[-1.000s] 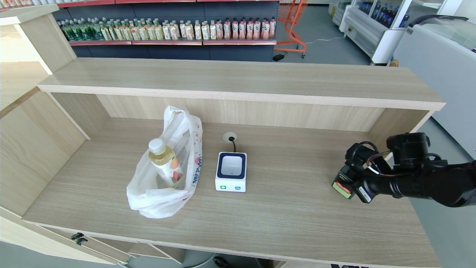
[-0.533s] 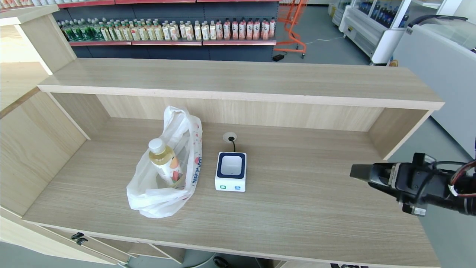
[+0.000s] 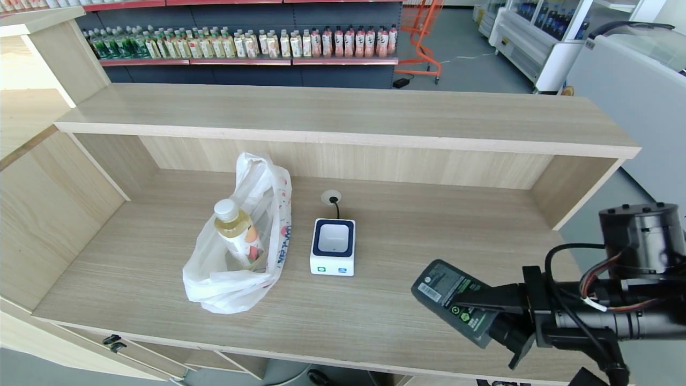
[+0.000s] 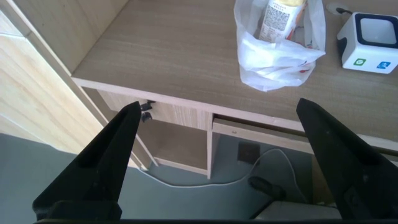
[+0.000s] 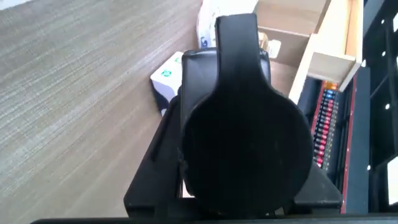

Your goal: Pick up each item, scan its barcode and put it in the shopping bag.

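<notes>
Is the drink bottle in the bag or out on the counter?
In: the bottle stands upright inside the white shopping bag, plastic surrounding it.

Head camera high above counter [image 3: 429, 241]; wrist cameras lower, scanner [image 3: 333, 246] common to all.

Left of the scanner [image 3: 333, 246], the bottle [image 3: 238, 234] has its base lost in the folds of the shopping bag [image 3: 236, 289]. Right of the scanner and nearer the bench [image 3: 402, 236] edge, the dark packet [image 3: 450, 297] has its rear end covered by the right gripper [image 3: 479, 319] (its jaws clamp it); the label print is too small to read.
</notes>
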